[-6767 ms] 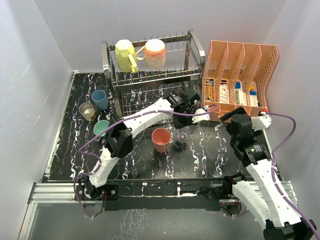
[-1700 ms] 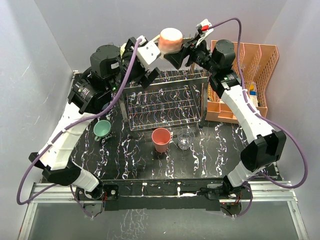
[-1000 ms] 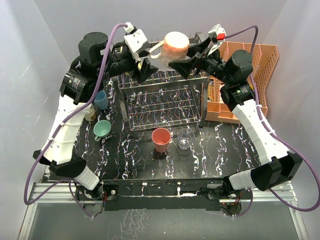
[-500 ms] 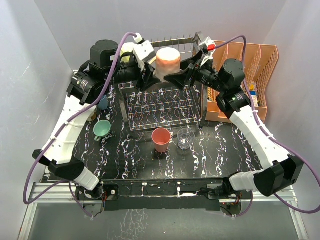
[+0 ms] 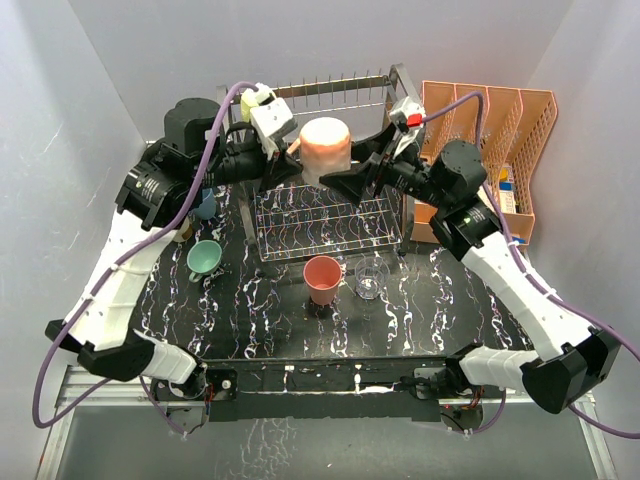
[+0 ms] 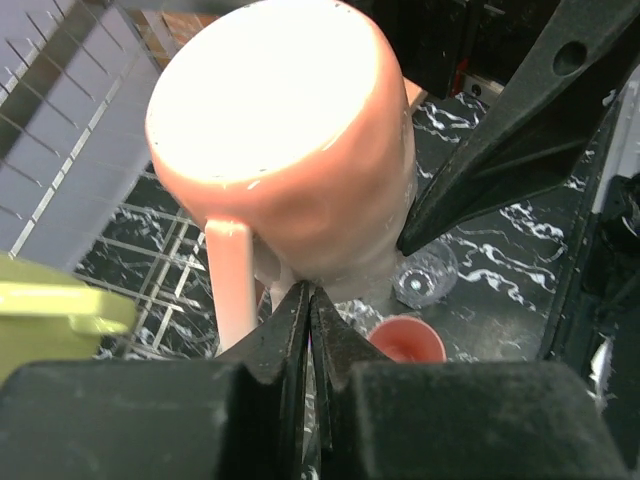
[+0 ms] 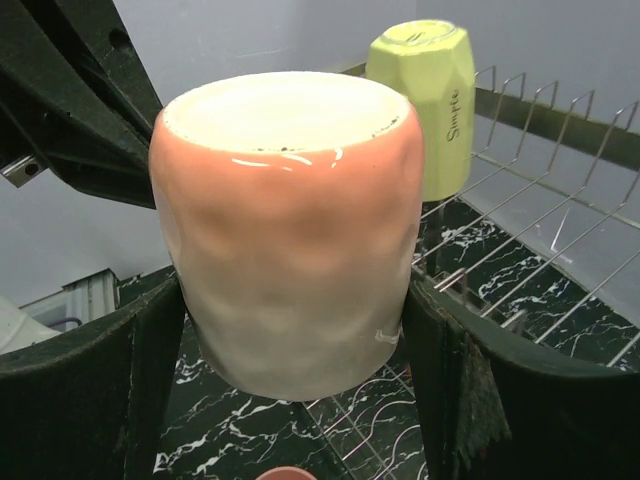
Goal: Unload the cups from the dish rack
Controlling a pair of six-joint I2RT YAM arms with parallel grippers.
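Observation:
The peach-pink mug [image 5: 325, 148] hangs upside down above the dish rack [image 5: 320, 215], base up. My right gripper [image 5: 338, 172] is shut on the mug, one finger on each side of its body [image 7: 290, 250]. My left gripper [image 5: 290, 155] is shut, its tips [image 6: 308, 295] against the mug's lower side, beside the handle [image 6: 232, 280]. The pale yellow mug [image 7: 425, 100] stands upside down on the rack's top tier, behind my left wrist [image 5: 254, 97]. The salmon-red cup [image 5: 322, 278], the clear glass [image 5: 371, 281] and the teal-green cup [image 5: 203, 258] stand on the black mat.
The orange mesh organiser [image 5: 490, 125] stands right of the rack. A blue cup [image 5: 206, 206] peeks out behind my left arm at the mat's left side. The rack's upright prongs [image 5: 330, 85] rise behind the held mug.
Both arms rose to the rack's top tier. The right gripper took the peach-pink mug off it and has lifted it above the rack. The left gripper stays close against it.

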